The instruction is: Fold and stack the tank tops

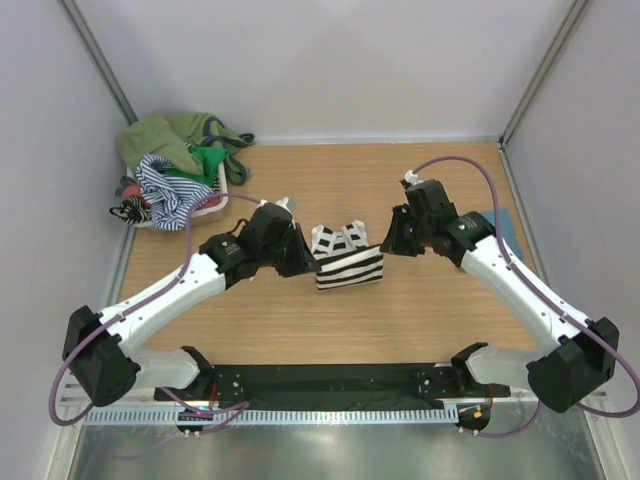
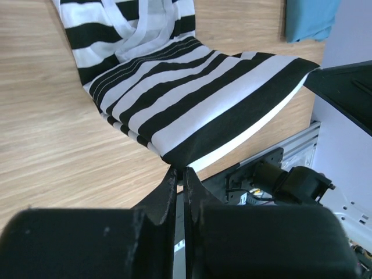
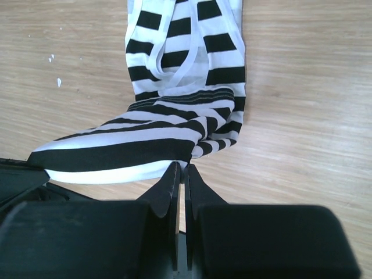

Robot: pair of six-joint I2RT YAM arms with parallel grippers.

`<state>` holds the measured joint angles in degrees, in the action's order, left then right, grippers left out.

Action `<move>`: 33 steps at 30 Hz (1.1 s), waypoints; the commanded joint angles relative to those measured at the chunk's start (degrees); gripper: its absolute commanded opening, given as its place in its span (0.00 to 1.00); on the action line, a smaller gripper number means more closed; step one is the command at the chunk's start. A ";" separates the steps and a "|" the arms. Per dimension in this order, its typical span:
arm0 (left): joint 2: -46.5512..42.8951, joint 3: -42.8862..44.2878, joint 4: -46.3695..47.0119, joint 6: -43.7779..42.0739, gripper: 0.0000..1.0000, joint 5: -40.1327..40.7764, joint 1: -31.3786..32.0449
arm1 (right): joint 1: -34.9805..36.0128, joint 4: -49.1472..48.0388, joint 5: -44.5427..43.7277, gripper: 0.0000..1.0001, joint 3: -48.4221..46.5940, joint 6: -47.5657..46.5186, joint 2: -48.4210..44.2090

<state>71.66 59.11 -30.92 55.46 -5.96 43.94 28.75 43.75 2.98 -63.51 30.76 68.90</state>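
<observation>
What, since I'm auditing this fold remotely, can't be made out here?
Teal-blue cloth top: top view, mostly behind the right arm; left wrist view, cut by the top edge.
Heap of crumpled tops: top view, tangled, count unclear.
Black-and-white striped top: lower layers hidden under its own fold, every view.

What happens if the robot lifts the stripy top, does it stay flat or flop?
Probably floppy: the striped tank top sags and curves between the left fingers and right fingers pinching its edge. It likely weighs little, since two small pinches hold it up. Pushed, it would probably wrinkle rather than slide; it bunches near the fold.
</observation>
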 commanded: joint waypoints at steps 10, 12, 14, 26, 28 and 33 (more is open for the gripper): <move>11.21 11.10 -1.43 -5.89 0.04 -6.70 -8.52 | -7.92 -5.69 4.05 0.01 -10.93 -3.25 12.55; 14.11 12.08 -1.17 -6.33 0.04 -6.96 -9.66 | -8.62 -5.86 4.49 0.01 -12.51 -3.43 14.49; 15.87 13.31 -0.81 -6.42 0.04 -7.40 -10.72 | -9.06 -6.57 5.36 0.01 -14.00 -3.52 17.39; 28.18 19.45 2.26 -6.15 0.02 -12.50 -17.57 | -11.52 -9.20 7.91 0.01 -27.27 -3.78 35.05; 30.28 20.25 2.26 -6.24 0.02 -13.03 -18.89 | -11.70 -9.82 8.61 0.01 -29.64 -3.69 37.17; 34.07 23.41 2.44 -6.42 0.02 -13.99 -20.91 | -12.40 -11.49 10.90 0.01 -34.13 -2.73 44.37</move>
<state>104.55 79.68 -28.08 50.50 -18.11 24.38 17.72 35.66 13.74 -93.27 28.21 110.83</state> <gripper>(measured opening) 0.026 0.076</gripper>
